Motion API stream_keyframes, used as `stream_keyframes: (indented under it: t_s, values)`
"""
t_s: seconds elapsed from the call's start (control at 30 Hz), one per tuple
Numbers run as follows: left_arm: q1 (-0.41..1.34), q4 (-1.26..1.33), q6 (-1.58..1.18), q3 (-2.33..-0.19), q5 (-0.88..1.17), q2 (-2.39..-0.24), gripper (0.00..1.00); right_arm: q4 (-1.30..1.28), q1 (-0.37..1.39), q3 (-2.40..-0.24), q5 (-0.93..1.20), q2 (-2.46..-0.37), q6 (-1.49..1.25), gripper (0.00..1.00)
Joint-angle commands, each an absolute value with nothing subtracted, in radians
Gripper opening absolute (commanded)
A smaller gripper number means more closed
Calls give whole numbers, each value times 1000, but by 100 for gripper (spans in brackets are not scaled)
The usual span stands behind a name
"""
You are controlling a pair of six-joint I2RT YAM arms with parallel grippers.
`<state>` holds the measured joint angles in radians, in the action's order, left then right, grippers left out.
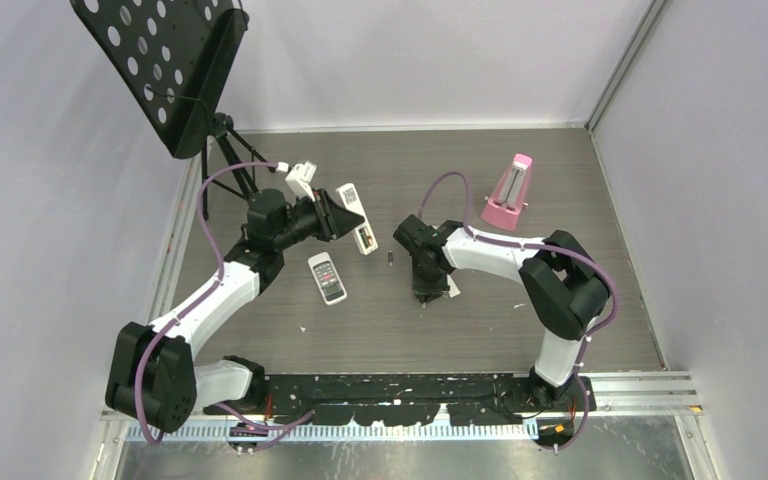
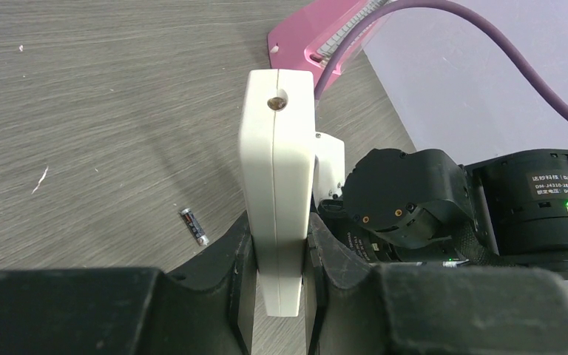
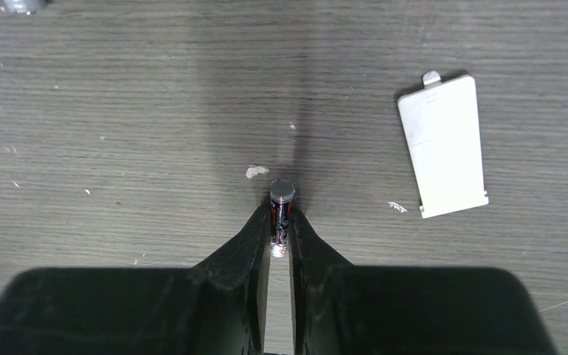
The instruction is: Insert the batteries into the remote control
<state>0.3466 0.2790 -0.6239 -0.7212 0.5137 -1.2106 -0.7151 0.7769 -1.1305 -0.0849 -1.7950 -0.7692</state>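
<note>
**Holding one battery nearly flat, with the remote control lying off to the left**

The right gripper (image 3: pixel 281 225) is pinching a battery (image 3: pixel 281 213) between closed jaws. The battery's long axis is running across the fingers, roughly level with the table, with one flat end poking out from between them. Whether that end is touching the wood cannot be told.

A loose battery (image 1: pixel 390 258) is lying just to the left of this gripper. Further left, the remote control (image 1: pixel 327 277) is resting button side up, its long axis pointing roughly away from the arm bases. It is sitting nearer the left arm, so the held battery would probably have to travel leftward, and the remote's back is facing down for now.

The left gripper (image 2: pixel 279 237) is clamping the slim white remote (image 2: pixel 277 185), open battery bay up, above the table. That is likely leaving no free jaws on that side to turn the shorter one over.

A white battery cover (image 3: pixel 444 144) is lying flat beside the right gripper, and a pink metronome (image 1: pixel 508 192) is standing well beyond it.
</note>
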Motion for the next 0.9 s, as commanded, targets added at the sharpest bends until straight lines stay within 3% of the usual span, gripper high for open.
stream_keyframes:
  t_s: [0.0,0.4,0.57,0.87]
  values:
    - [345,342,-628,-718,515,-1203,0,-673,775,-1105,-112,-1762,-632,17]
    - [345,375,-651,-702,535,-1209,0,-656,774,-1079,-107,-1787,-616,23]
    - [346,378,-705,-709,544,-1234,0,-648,775,-1077,-108,-1769,-618,9]
    - [395,406,-906,-741,609,-1412,0,-670,769,-1075,-112,-1609,-598,4]
